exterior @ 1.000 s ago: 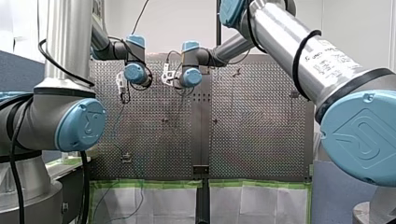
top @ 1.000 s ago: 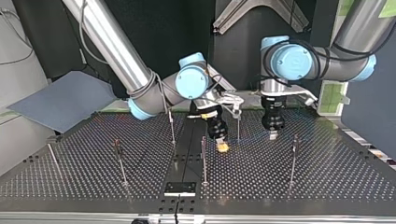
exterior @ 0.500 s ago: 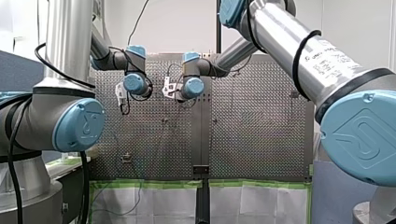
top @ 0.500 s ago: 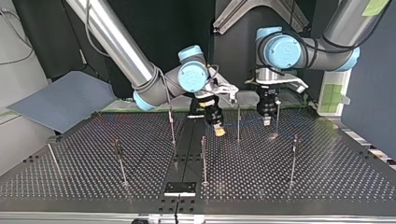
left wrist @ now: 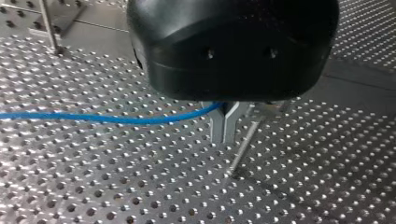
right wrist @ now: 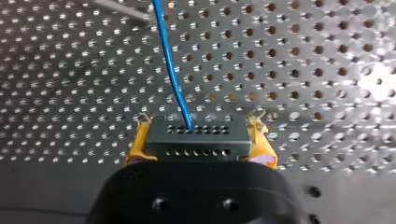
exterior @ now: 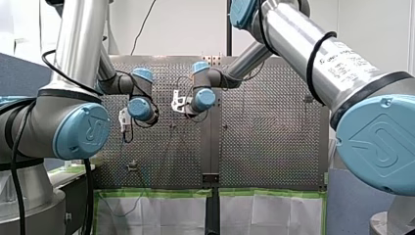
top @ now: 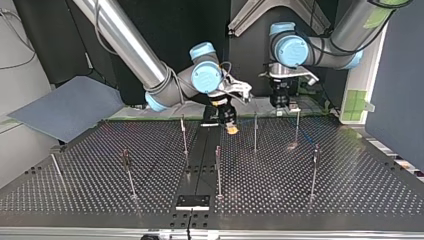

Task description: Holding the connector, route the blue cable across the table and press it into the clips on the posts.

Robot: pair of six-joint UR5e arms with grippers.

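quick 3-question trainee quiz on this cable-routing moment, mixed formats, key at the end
1. Multiple choice: what does my right gripper hold between its yellow pads?
A) a post
B) the black connector
C) nothing

2. Fill in: in the left wrist view the blue cable runs up to my left gripper's ____ fingers.

3. True or false: no cable comes out of the black connector.

Key: 1 B; 2 metal; 3 false, the blue cable comes out of its face on the side away from the gripper.
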